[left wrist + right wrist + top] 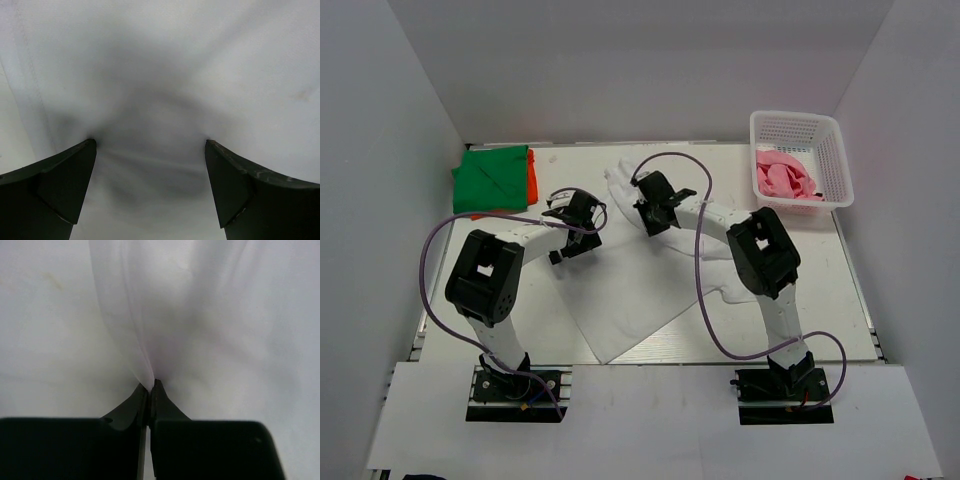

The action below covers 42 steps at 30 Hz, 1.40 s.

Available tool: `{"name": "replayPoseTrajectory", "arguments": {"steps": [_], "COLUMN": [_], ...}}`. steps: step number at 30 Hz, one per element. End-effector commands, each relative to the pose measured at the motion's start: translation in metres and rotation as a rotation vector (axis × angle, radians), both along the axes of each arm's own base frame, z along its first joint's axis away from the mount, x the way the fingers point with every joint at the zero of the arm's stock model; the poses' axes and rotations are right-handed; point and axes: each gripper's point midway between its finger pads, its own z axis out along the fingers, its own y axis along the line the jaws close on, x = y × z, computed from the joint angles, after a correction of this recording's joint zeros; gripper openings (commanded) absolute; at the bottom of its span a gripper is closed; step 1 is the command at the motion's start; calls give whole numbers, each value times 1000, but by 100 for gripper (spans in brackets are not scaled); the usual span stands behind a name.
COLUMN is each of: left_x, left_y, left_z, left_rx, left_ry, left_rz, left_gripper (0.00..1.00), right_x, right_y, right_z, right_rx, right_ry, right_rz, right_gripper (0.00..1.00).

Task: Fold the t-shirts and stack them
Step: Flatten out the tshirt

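Observation:
A white t-shirt (pixel 640 295) lies spread across the middle of the table. My left gripper (pixel 586 220) stands open on its left part, and the left wrist view shows wrinkled white cloth (pixel 160 65) between the two wide-apart fingers (pixel 65 180). My right gripper (pixel 647 218) is at the shirt's far edge, shut on a raised fold of the white cloth (pixel 150 355). A folded green t-shirt (pixel 490 178) lies at the far left on an orange one (pixel 532 180). A pink t-shirt (pixel 786 176) sits crumpled in the basket.
The white lattice basket (pixel 798 125) stands at the far right corner. White walls enclose the table on three sides. Purple cables (pixel 700 270) loop over both arms. The arm bases are bolted at the near edge.

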Motion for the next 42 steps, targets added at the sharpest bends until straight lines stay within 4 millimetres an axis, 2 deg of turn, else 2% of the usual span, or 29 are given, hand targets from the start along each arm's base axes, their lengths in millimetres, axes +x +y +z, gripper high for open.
{"name": "replayPoseTrajectory", "arguments": {"steps": [1,3,6,7,9,10,11,13,14,18,20,21,22,23,24,27,28,30,31,32,33,34,36,37,38,39,41,42], "left_x": [-32,-33,-36,-36,-35,-35,-36,-36,-34,-33,-30,-30,-30,-30,-26,-27,-30,-27,-28,-27,-28,-22,-12,-11,-3,0,1,2], "left_y": [23,26,29,29,27,27,25,27,26,27,26,26,28,28,28,31,32,31,29,28,24,21,17,16,11,10,8,7], "left_z": [-22,-22,-24,-24,-24,-24,-24,-23,-23,-20,-17,-17,-17,-17,-14,-11,-11,-3,-4,0,0,8,25,30,41,51,61,70], "left_rx": [58,73,89,89,84,84,89,103,105,113,113,118,126,126,132,142,146,137,128,123,114,107,88,85,64,53,36,27], "left_ry": [119,124,132,132,133,133,135,134,129,126,120,122,119,119,107,105,115,92,96,83,86,61,11,4,-26,-54,-74,-97], "left_rz": [35,38,33,33,11,11,-8,-14,-25,-46,-54,-63,-60,-60,-56,-52,-53,-52,-55,-55,-68,-75,-73,-73,-75,-74,-77,-77], "left_gripper": [100,100,100,100,100,100,100,100,100,100,100,100,100,100,100,100,100,100,100,100,100,100,100,100,100,100,100,100], "right_x": [31,33,51,57,67,69,80,88,101,126,146,152,161,162,172,178,180,181,180,176,175,173,166,162,156,151,139,132], "right_y": [-6,-6,-28,-29,-43,-46,-61,-70,-87,-118,-141,-156,-161,-168,-178,-187,-192,-185,-182,-178,-170,-167,-156,-149,-147,-140,-126,-109], "right_z": [49,59,68,72,74,68,72,72,71,69,79,73,81,79,86,97,102,112,122,121,125,135,135,144,134,137,130,132], "right_rx": [95,134,168,190,196,191,195,192,189,182,182,173,164,159,171,169,179,227,245,250,278,265,283,279,270,262,244,251], "right_ry": [-86,-81,-79,-78,-74,-60,-69,-72,-75,-80,-106,-101,-129,-120,-140,-170,-180,-193,-211,-208,-206,-235,-222,-243,-222,-228,-226,-228], "right_rz": [-83,-81,-123,-120,-141,-141,-175,-191,-229,-293,-359,-399,-429,-454,-486,-520,-534,-514,-493,-479,-440,-405,-332,-302,-290,-248,-169,-116], "right_gripper": [0,0,0,0,0,0,0,0,0,0,0,0,0,0,3,6,13,24,37,46,50,57,63,66,70,72,82,90]}}
